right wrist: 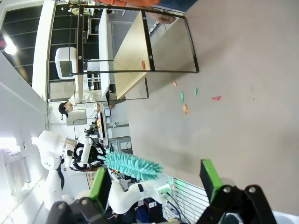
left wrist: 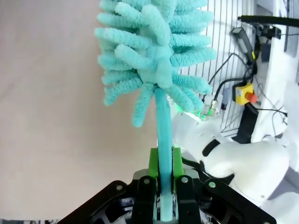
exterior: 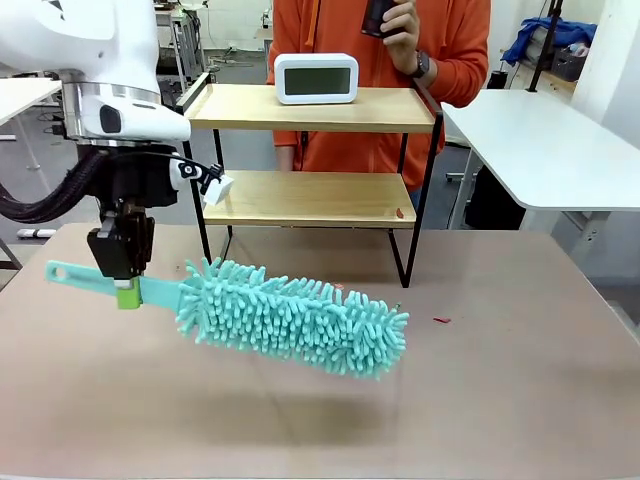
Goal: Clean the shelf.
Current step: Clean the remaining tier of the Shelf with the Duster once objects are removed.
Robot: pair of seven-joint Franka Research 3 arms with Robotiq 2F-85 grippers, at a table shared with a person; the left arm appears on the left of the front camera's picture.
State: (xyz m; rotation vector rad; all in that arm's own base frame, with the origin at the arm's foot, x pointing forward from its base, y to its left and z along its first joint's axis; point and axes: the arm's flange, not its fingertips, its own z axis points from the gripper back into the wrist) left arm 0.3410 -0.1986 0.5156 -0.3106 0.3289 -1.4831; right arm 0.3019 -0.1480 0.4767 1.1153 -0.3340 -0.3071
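Brown table [exterior: 520,400], front view. Two-tier shelf with thin black metal frame and light wooden boards [exterior: 310,198] stands upper centre of frame, with a white digital clock [exterior: 316,78] on the top board. Left gripper [exterior: 126,290], left of frame, is clamped tight on the handle of a fluffy teal microfibre duster [exterior: 295,318]; the duster head lies at centre frame, below the shelf. Right gripper [right wrist: 155,183]: jaws wide apart, empty.

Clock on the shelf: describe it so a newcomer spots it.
The shelf, a black-framed rack with two wooden boards, stands at the far side of the table before the person in orange. The clock sits on its top board, near the middle. It is a white rounded box with a greyish screen, alone on that board.
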